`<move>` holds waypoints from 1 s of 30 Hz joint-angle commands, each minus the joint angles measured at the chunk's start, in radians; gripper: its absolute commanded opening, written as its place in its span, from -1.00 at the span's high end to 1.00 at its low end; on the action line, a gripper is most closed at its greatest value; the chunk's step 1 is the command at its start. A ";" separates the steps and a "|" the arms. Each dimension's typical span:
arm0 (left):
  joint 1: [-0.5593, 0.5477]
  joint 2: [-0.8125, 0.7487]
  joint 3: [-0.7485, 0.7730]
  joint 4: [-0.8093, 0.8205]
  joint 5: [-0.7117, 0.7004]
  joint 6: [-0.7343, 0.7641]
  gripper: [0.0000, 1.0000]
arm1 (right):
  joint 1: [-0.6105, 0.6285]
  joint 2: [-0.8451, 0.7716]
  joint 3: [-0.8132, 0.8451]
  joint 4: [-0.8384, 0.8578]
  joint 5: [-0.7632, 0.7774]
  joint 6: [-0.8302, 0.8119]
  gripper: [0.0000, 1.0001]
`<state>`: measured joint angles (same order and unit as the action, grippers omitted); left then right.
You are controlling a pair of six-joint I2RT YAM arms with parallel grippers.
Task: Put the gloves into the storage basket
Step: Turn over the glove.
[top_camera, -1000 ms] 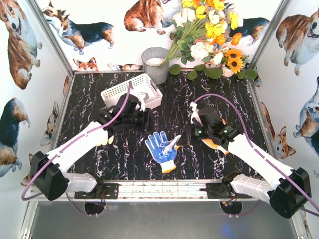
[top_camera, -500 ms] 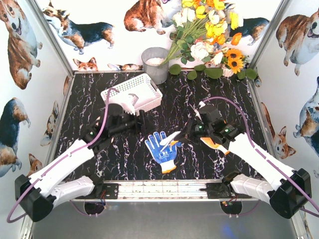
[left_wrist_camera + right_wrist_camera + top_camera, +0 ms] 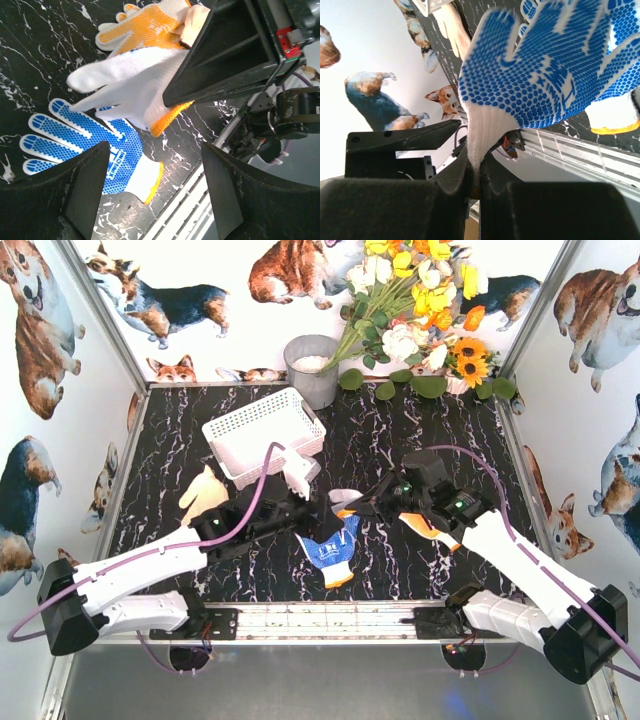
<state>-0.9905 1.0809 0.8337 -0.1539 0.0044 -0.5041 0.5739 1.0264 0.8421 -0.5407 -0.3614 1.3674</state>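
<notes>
Hanging over the middle of the black marble table (image 3: 170, 440), the left gripper (image 3: 312, 512) has its two fingers wide apart, and nothing is between them. In the left wrist view its dark pads (image 3: 85, 190) stand on both sides of a flat blue-dotted glove (image 3: 75, 140). This glove lies palm up on the table, toward the near edge, and has an orange trim at the cuff. I cannot tell if the pads touch it.

The right gripper (image 3: 368, 504) reaches in from the right and is clamped on a lifted glove (image 3: 345, 500). In the right wrist view its jaws are pressed together on a fold of white fabric, and the blue dotted palm of this glove spreads above them. From the left wrist camera the same glove shows its white back and an orange cuff, and it hangs partly over the flat one.

A cream glove (image 3: 203, 495) lies on the table at the left, beside the left arm. A yellow-dotted glove (image 3: 142, 30) lies partly under the right arm.

The storage basket (image 3: 250, 410), white with lattice sides, stands at the far left of the table, turned at an angle, farther away than both grippers. A grey pot (image 3: 312, 365) and a bunch of flowers (image 3: 420, 300) stand at the far edge.
</notes>
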 commanded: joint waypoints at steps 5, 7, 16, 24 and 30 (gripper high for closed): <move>-0.042 0.063 0.080 0.059 -0.064 0.150 -0.37 | -0.002 -0.032 0.063 0.090 -0.030 0.086 1.00; -0.045 0.086 0.100 0.052 -0.057 0.173 -0.35 | -0.002 -0.031 0.064 0.090 -0.035 0.091 1.00; -0.053 0.117 0.115 0.051 -0.059 0.215 0.23 | -0.002 -0.040 0.057 0.115 -0.046 0.096 1.00; -0.062 0.111 0.133 -0.007 -0.082 0.228 1.00 | -0.011 -0.046 0.047 0.131 -0.036 0.046 0.66; -0.052 0.078 0.194 -0.157 -0.187 0.258 1.00 | -0.077 -0.078 0.060 0.128 -0.059 -0.161 -0.07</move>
<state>-1.0470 1.1927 0.9512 -0.2085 -0.1028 -0.2768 0.5407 0.9958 0.8490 -0.4736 -0.3973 1.3617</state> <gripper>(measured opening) 0.013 0.451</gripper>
